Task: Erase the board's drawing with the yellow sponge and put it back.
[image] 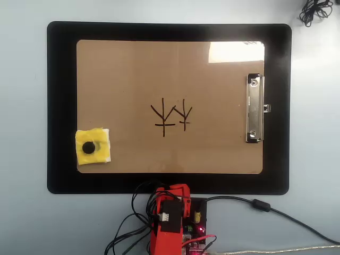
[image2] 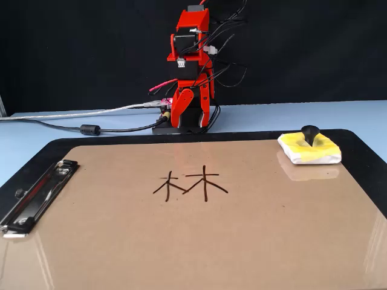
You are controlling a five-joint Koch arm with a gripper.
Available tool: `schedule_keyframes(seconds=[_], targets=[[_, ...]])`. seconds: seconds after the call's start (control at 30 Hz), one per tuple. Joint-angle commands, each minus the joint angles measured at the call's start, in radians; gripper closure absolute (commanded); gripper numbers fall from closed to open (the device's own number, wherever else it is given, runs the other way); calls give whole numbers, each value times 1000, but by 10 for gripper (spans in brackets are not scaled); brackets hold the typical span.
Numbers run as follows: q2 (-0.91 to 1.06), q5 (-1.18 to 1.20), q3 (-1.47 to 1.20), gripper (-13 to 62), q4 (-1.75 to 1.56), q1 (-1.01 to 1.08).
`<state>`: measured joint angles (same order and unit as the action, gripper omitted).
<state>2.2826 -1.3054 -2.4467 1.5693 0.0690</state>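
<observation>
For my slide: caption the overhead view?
Yellow sponge rests on clipboard corner, marker drawing unerased, red arm folded.

Brown board [image: 133, 79] flat, drawing [image: 172, 116] at ctr, yellow sponge [image: 93, 147] on board's corner, w/ black knob

Smooth brown rectangular hardboard clipboard [image2: 199, 241], semi-glossy, catching a white glare patch near its clip-side corner in the overhead view and mirroring the sponge faintly in the fixed view; shiny silver metal clip [image: 254, 109] along one short edge, thin black marker lines [image: 172, 116] matt at the centre. Soft, rough-textured small square yellow foam sponge [image: 93, 147] with white edge and matt round black knob, at the board's corner opposite the clip. Underneath, matt black rectangular mat [image: 61, 106] on a smooth pale blue tabletop [image: 24, 133]; beyond the mat's edge, glossy red plastic arm [image2: 192, 72] with rubbery black cables.
</observation>
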Motion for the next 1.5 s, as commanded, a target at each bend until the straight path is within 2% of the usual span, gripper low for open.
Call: schedule_keyframes(seconds=[0.0,0.47,0.67,0.73,0.83,0.93,1.1,1.17,1.3,1.47], targets=[[67,0,-14,149,66,15],[67,-3,-14,152,67,15],[64,-5,319,158,77,-2],[58,-6,433,163,66,-69],[60,-54,525,170,-2,-321],[58,-288,518,171,-219,-617],[14,-574,298,171,-927,-1002],[-35,-575,179,170,-1232,-1080],[-207,-494,58,170,-1595,-1111],[-422,-359,58,170,-1784,-1109]])
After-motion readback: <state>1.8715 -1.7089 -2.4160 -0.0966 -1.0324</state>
